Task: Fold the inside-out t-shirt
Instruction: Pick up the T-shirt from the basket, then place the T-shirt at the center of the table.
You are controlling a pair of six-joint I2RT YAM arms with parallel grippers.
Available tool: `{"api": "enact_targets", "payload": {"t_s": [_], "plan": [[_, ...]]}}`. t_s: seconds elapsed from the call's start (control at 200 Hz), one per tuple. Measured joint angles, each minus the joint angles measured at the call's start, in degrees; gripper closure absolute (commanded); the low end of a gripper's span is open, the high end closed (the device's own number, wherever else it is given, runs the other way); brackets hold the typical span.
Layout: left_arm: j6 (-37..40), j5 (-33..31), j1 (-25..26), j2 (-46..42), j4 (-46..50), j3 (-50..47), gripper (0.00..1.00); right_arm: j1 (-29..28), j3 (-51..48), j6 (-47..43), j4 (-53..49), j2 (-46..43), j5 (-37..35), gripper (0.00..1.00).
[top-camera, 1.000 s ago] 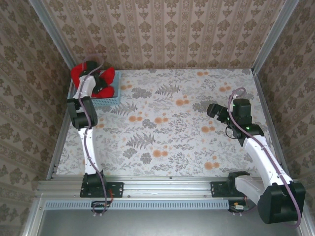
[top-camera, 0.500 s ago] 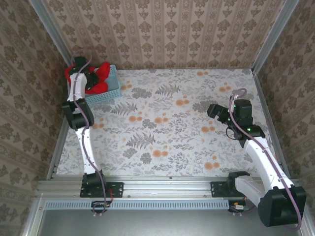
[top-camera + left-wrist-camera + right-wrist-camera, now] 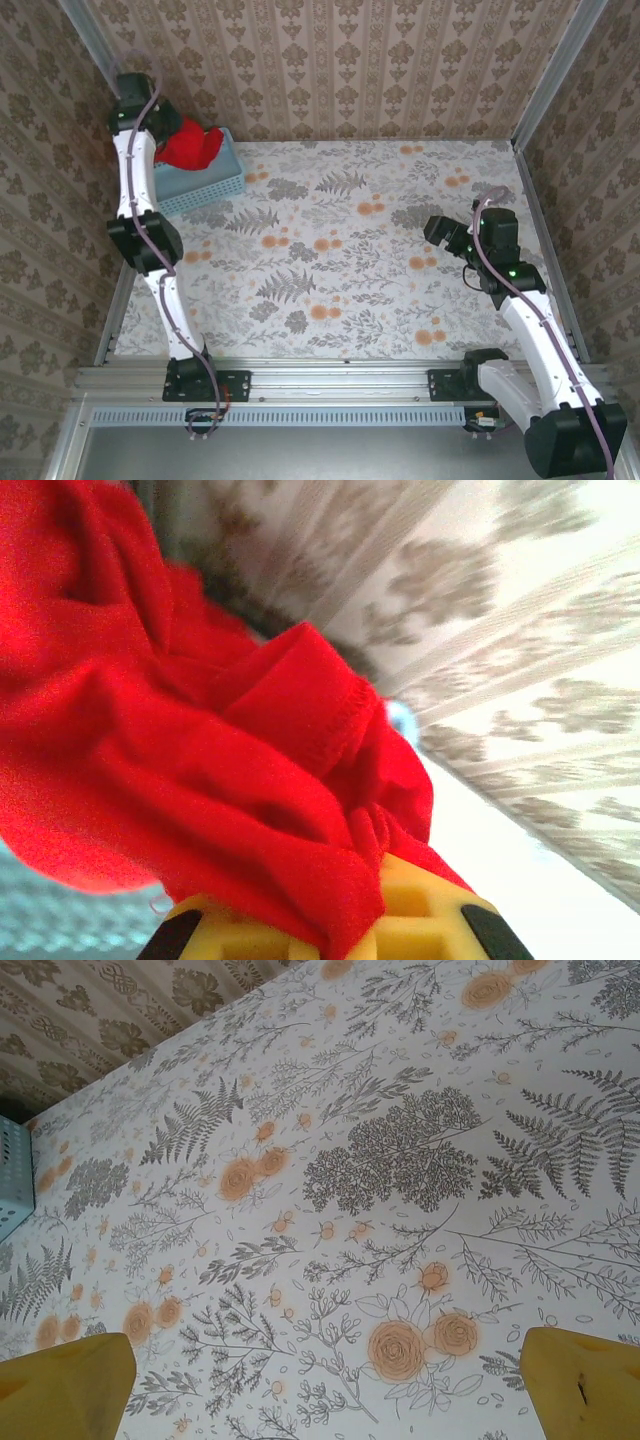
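The bright red t-shirt (image 3: 192, 146) hangs bunched above the blue basket (image 3: 205, 185) in the back left corner. My left gripper (image 3: 165, 131) is raised high beside the wall and shut on a pinch of the cloth. In the left wrist view the red shirt (image 3: 180, 730) drapes over my yellow fingers (image 3: 420, 925), its stitched hem showing; the left gripper (image 3: 370, 932) has fabric squeezed between its jaws. My right gripper (image 3: 438, 232) hovers over the right side of the table, and in its wrist view the right gripper (image 3: 325, 1390) is open with nothing between its fingers.
The floral tablecloth (image 3: 340, 250) covers the table. Patterned walls close in the back and both sides. A corner of the blue basket (image 3: 12, 1175) shows at the left edge of the right wrist view, and its mesh (image 3: 60, 920) lies below the hanging shirt.
My left arm has risen and swung toward the back left wall, lifting the red shirt up out of the basket. The right arm has barely shifted.
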State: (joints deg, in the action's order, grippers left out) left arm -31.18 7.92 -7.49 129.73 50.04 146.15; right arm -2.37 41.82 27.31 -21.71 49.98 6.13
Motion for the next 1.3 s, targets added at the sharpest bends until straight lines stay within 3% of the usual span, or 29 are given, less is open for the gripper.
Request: {"api": "enact_targets", "payload": {"t_s": [0.115, 0.225, 0.65, 0.755, 0.96, 1.08, 1.21, 1.3], "plan": [[1.44, -0.70, 3.39, -7.48, 0.26, 0.55, 1.00, -0.15, 0.00, 0.17, -1.25, -1.38, 0.00, 0.00], [3.56, -2.03, 10.14, -14.75, 1.09, 0.59, 1.00, -0.15, 0.00, 0.42, -2.32, -2.45, 0.00, 0.00], [15.23, -12.74, 50.42, -28.98, 1.99, -2.51, 1.00, -0.39, 0.00, 1.46, -4.24, -3.87, 0.37, 0.00], [15.82, -12.68, 56.30, -32.87, -0.37, -10.14, 1.00, -0.61, 0.00, 1.66, -4.24, -3.87, 0.39, 0.00], [13.18, -10.40, 55.82, -40.65, -9.51, -36.35, 0.98, -1.44, -0.02, 2.34, -4.22, -2.93, 0.42, 0.00], [9.01, -7.30, 51.39, -44.41, -15.82, -55.19, 0.78, -3.56, -0.02, 2.45, -4.20, -1.01, 0.42, 0.00], [3.63, -3.96, 42.12, -48.13, -19.54, -74.36, 0.53, -7.65, -0.02, 2.27, -4.04, 1.99, 0.35, 0.01], [-0.26, -3.65, 36.17, -49.40, -19.02, -83.56, 0.44, -10.71, -0.02, 1.81, -4.00, 4.68, 0.13, 0.02]]}}
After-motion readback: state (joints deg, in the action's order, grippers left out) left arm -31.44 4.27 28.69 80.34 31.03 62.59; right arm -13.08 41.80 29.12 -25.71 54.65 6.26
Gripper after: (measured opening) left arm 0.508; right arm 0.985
